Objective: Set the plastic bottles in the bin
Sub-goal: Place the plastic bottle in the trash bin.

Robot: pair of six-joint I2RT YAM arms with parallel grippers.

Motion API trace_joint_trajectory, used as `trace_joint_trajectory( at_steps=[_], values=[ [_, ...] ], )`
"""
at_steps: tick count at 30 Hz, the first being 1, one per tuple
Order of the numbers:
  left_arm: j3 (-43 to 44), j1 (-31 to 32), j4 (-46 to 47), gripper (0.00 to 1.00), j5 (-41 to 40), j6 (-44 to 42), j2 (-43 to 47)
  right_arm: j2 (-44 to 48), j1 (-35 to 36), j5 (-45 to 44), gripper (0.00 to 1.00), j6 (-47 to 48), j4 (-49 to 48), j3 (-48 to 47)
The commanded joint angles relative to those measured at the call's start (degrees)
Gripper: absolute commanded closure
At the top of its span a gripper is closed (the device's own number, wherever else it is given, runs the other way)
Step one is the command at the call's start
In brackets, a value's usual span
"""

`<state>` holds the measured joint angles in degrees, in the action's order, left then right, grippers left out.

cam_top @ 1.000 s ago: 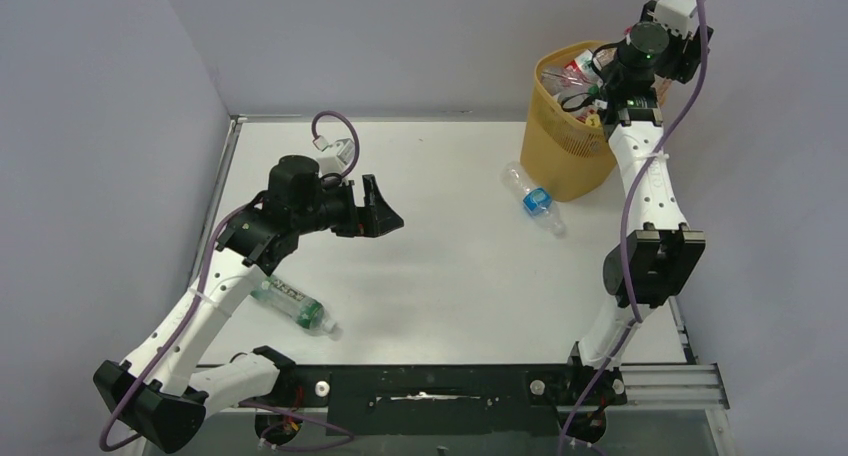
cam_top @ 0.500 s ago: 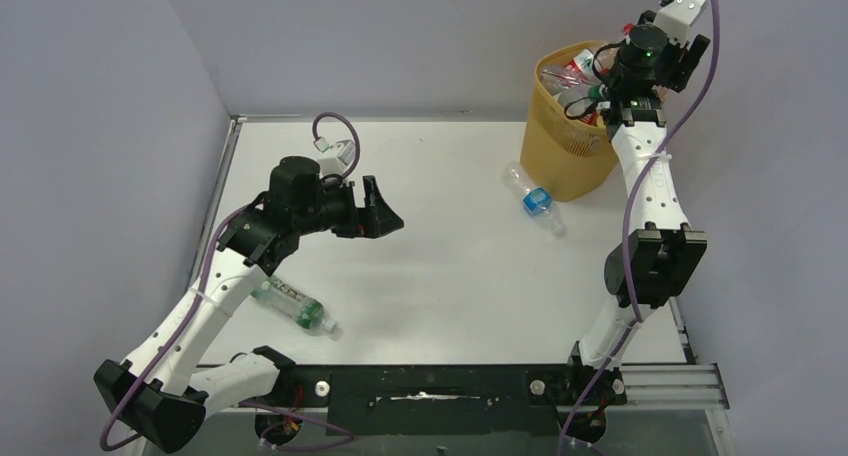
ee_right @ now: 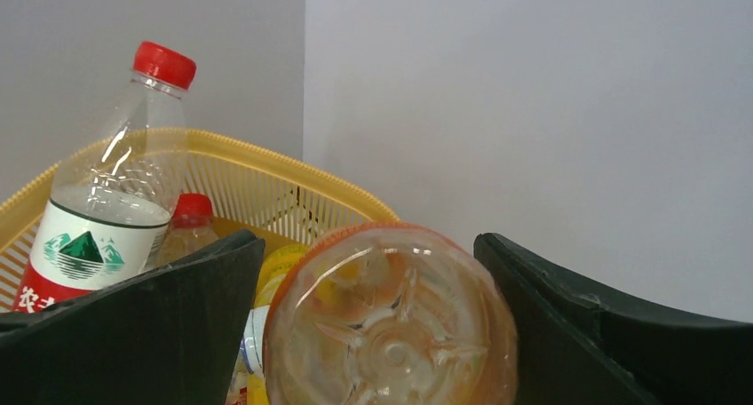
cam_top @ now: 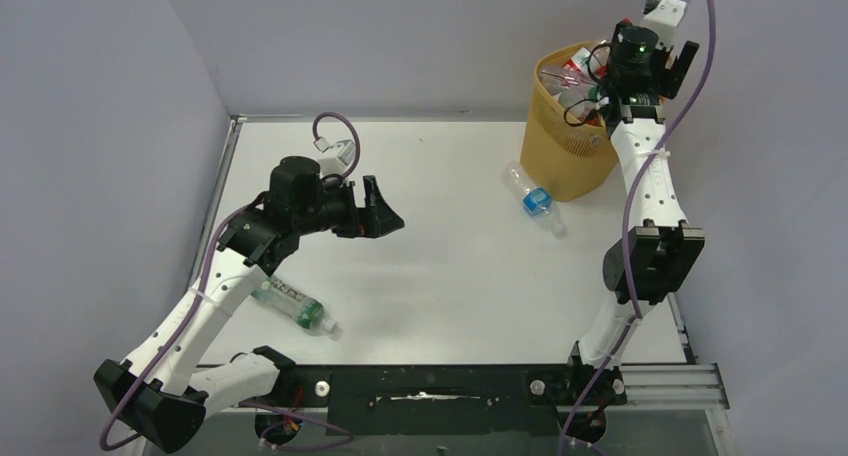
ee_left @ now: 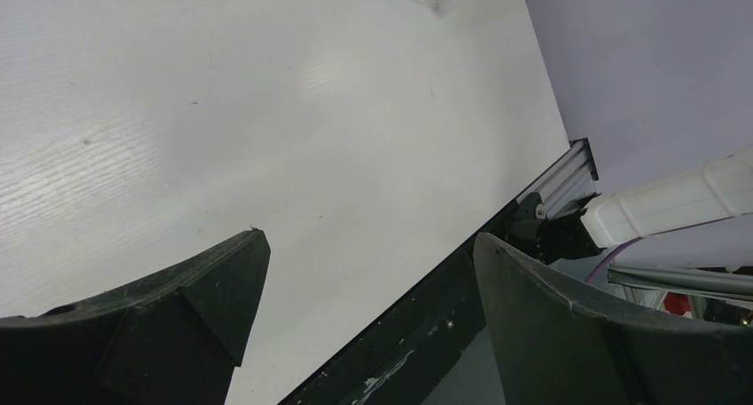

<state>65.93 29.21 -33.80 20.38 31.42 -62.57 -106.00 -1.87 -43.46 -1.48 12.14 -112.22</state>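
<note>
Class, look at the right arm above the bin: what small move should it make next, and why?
Probably lift the right gripper straight up, clear of the bin. Its jaws stand wide around the orange bottle over the bin's opening, so it looks released.

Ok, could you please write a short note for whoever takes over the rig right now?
Left pincer: open and empty, above the table, touching no bottle.
Right pincer: jaws wide, over the bin. The orange bottle sits base-first between its fingers; contact cannot be told.
Done: several bottles are in the bin, including the red-capped bottle.
Left: see the orange bottle drop in, then collect the blue-labelled bottle lying beside the bin and the green-labelled bottle lying under the left arm.
</note>
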Motion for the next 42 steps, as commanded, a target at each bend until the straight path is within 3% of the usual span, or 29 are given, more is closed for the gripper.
trace_joint_trajectory(
  at_steps=[1,11,24,33,42],
  values=[
    [0.69,0.56,2.64,0.13,0.11,0.71,0.99,2.56,-1.45,5.42,0.03,-2.38,5.33,-8.14],
    [2.18,1.50,1.53,0.13,-1.18,1.10,1.13,9.78,-3.03,12.75,0.02,-7.22,15.97,-12.59],
    [3.59,2.25,-0.77,0.13,-2.78,1.69,1.89,24.58,-3.63,24.00,0.02,-11.51,26.79,-5.79],
    [5.70,2.25,-5.47,0.13,-4.78,2.73,1.84,35.14,-3.30,40.18,0.02,-18.06,32.67,9.32],
    [5.87,2.23,-8.25,0.13,-7.17,6.12,4.18,44.47,1.50,44.71,0.02,-22.23,34.04,25.03]
  ],
)
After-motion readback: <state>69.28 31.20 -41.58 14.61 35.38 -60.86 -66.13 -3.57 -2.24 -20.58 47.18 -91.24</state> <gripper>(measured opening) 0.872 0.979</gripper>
